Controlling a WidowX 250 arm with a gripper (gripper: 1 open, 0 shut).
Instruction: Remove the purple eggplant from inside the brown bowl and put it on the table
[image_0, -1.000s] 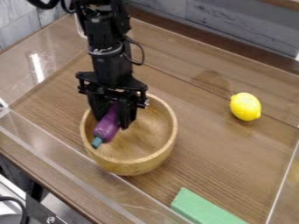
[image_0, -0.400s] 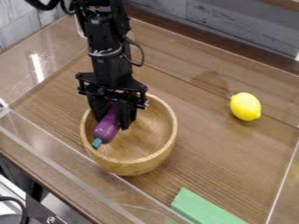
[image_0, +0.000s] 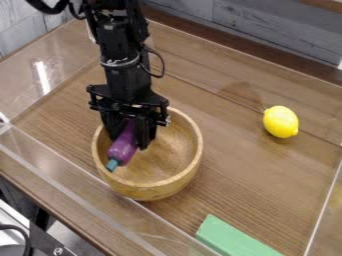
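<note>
**A:** Down in the brown bowl (image_0: 150, 158), left of centre on the table (image_0: 234, 95), the gripper (image_0: 130, 131) points straight down with its black fingers (image_0: 143, 128) clamped on the purple eggplant (image_0: 122, 146). That's a closed grip, and the eggplant is what's in it.

**B:** How much of the eggplant shows?

**A:** Only the lower part. It slants down toward the left inside the bowl; the upper end disappears behind the fingers. There's a small teal tip right at the near-left rim. Whether that end touches the bowl's floor or hangs just clear, I can't tell from this angle.

**B:** And the bowl itself?

**A:** The far-left part of the rim is covered by the gripper body, but the rest of the rim and most of the inside show.

**B:** Anything else around?

**A:** A yellow lemon (image_0: 281, 121) well off to the right, in plain view. A green block (image_0: 249, 239) at the bottom edge, cut off by the frame. The arm runs out of the top of the picture. Clear acrylic walls (image_0: 54, 190) catch glare along the near side.
</note>
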